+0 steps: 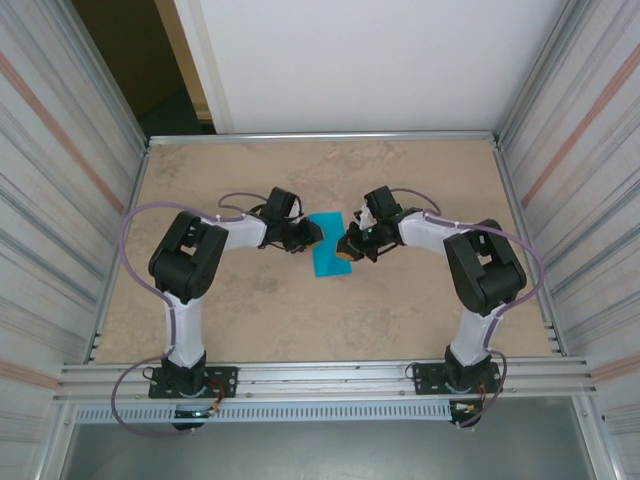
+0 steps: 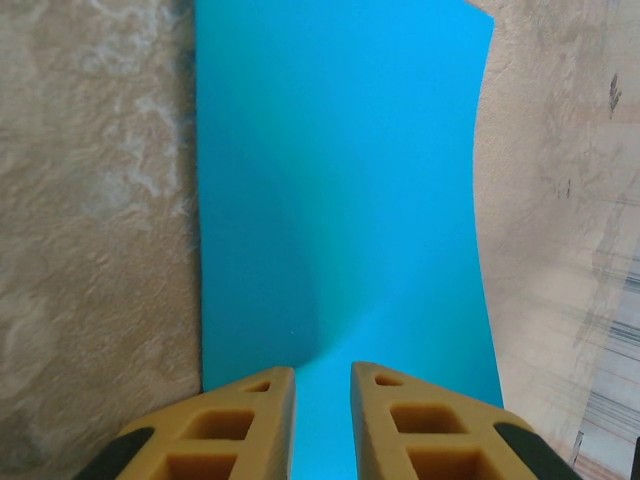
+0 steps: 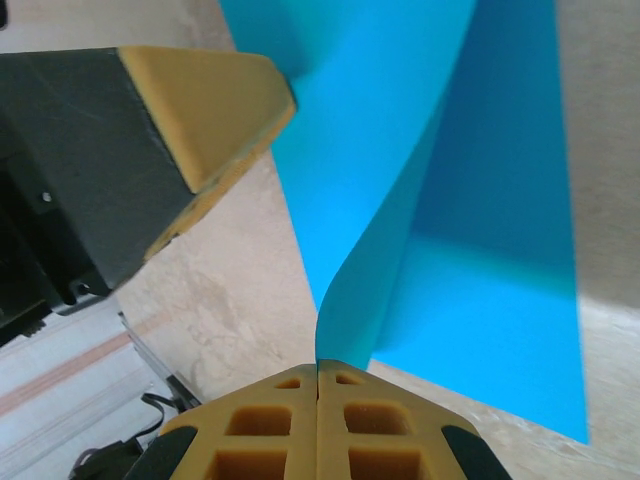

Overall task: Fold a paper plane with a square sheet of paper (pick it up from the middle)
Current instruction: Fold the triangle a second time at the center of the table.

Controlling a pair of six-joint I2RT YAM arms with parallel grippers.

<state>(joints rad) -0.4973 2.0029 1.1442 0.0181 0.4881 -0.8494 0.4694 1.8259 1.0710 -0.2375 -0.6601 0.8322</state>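
Teal-blue paper point(image 1: 328, 250) lies near the middle of the table point(image 1: 250, 300), well away from all four edges and between the two arms. From above it reads as a strip, longer than it is wide, with its long sides running roughly from the far edge toward the near edge.

The right pincer point(image 1: 350, 250) sits at the paper's right side. In the right wrist view its two yellow fingers are pressed together point(image 3: 318, 372) with a layer of the paper point(image 3: 480, 200) caught between them. That layer rises from the tips in a curve, while the other layer lies flat on the table beside it.

The left pincer point(image 1: 308, 236) is at the paper's left side. In the left wrist view its fingers stand a little apart point(image 2: 322, 375), with a narrow gap through which the paper point(image 2: 340, 200) shows. The paper stretches away from the tips, its right edge bowing slightly. Whether these fingers touch the paper cannot be told. One left finger point(image 3: 215, 100) also shows in the right wrist view, its yellow tip just beside the paper's far edge.
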